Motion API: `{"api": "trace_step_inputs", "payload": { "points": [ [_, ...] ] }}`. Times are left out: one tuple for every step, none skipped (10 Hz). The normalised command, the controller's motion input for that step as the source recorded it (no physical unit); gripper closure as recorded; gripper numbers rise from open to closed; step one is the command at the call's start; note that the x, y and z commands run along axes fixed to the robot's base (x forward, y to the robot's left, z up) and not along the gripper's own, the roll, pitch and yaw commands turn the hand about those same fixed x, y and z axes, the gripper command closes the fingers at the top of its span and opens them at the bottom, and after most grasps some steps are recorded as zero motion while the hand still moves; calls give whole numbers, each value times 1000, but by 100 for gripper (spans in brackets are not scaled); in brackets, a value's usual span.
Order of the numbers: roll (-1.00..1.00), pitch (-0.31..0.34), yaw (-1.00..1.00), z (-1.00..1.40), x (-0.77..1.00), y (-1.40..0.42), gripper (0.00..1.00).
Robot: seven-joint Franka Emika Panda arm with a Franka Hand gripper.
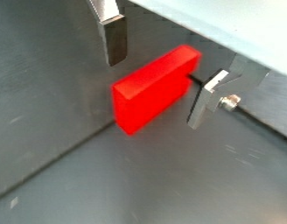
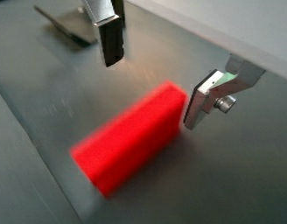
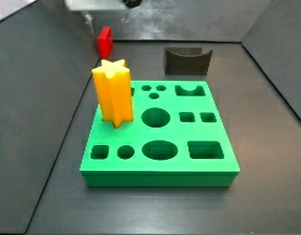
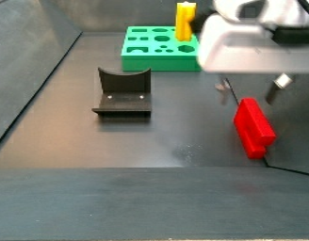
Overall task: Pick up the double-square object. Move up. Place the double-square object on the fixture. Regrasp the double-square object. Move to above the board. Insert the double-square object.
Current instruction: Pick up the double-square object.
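The gripper (image 1: 160, 77) hangs over the double-square object (image 1: 156, 89), jaws spread wide w/ one finger (image 1: 115, 39) on either side of the red piece and visible gaps between pads and its faces in both wrist views, so nothing is pinched yet. The fingers bracket the piece's narrow thickness, not its long run; judged from that, the wide opening gives clearance for coming down w/o knocking it over, and closing across the thin faces should give the flat pads good parallel contact.

In a side view the double-square object (image 4: 254, 125) stands on the dark floor just below the gripper (image 4: 252, 87), near the right wall. The fixture (image 4: 121, 92) sits well apart from it, mid-floor w/ its notch facing up; that open spot prob. leaves room for the arm to set the piece down and take it again at a better angle. The board (image 4: 160, 49) lies farther back, w/ a yellow star prism (image 4: 185, 19) standing at its edge.

From the other side, the double-square object (image 3: 104, 41) shows upright behind the yellow star prism (image 3: 111, 90), the gripper body above it at the frame top; the fixture (image 3: 187, 61) sits just beyond the board (image 3: 158, 168).

Step in hand looks like the first pick, pre-grasp: piece not lifted.
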Motion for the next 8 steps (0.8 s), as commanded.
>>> {"api": "trace_step_inputs", "payload": {
  "points": [
    [0,-227,69,-769,-249,183,0],
    [0,-150,131,-929,23,154,0],
    [0,-104,51,-994,397,57,0],
    [0,-97,9,-989,531,0,0],
    [0,-64,17,-820,351,11,0],
    [0,-83,11,-691,31,34,0],
    [27,-111,17,-809,0,51,0],
    [87,-176,31,-911,-194,83,0]
  ]
}}
